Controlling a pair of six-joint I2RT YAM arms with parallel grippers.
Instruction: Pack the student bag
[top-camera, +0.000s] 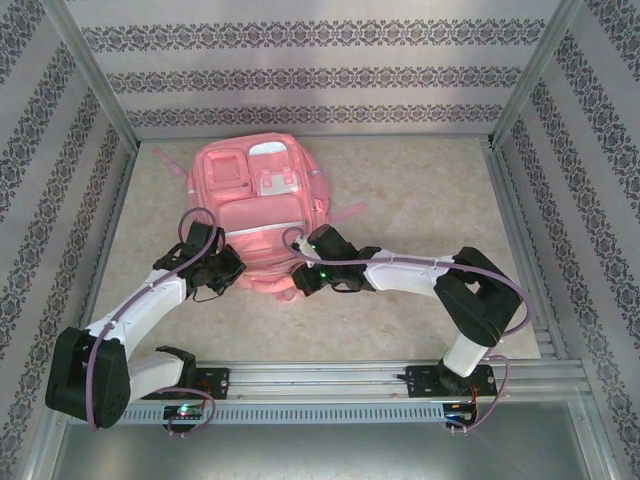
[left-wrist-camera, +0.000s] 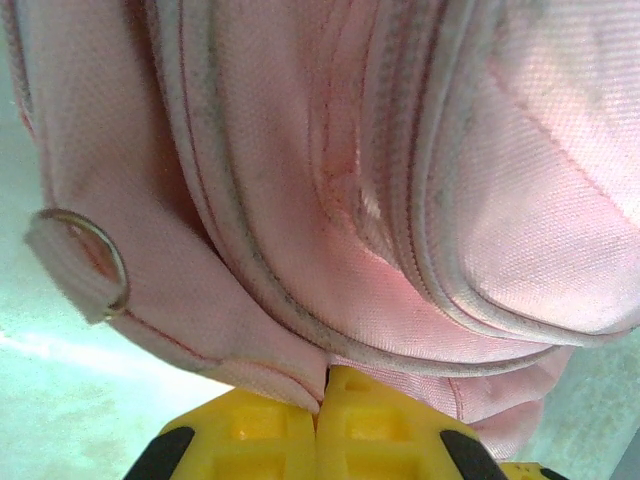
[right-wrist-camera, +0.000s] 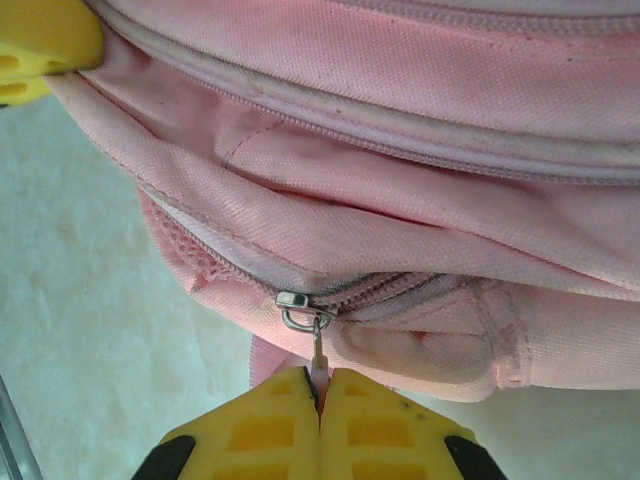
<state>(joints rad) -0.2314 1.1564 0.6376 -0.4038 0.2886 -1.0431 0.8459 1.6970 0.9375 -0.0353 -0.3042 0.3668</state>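
My left tool (left-wrist-camera: 322, 392) is pinched shut on a fold of pink fabric at the near edge of the student bag (top-camera: 255, 200), with a metal ring (left-wrist-camera: 98, 258) on a side tab off to one side. My right tool (right-wrist-camera: 320, 388) is clamped tight on the zipper pull (right-wrist-camera: 317, 352), which hangs from a slider (right-wrist-camera: 298, 303) on the bag's lower seam. The bag lies flat, front pockets up, left of centre on the far half of the bench (top-camera: 430, 200), both tools at its near end.
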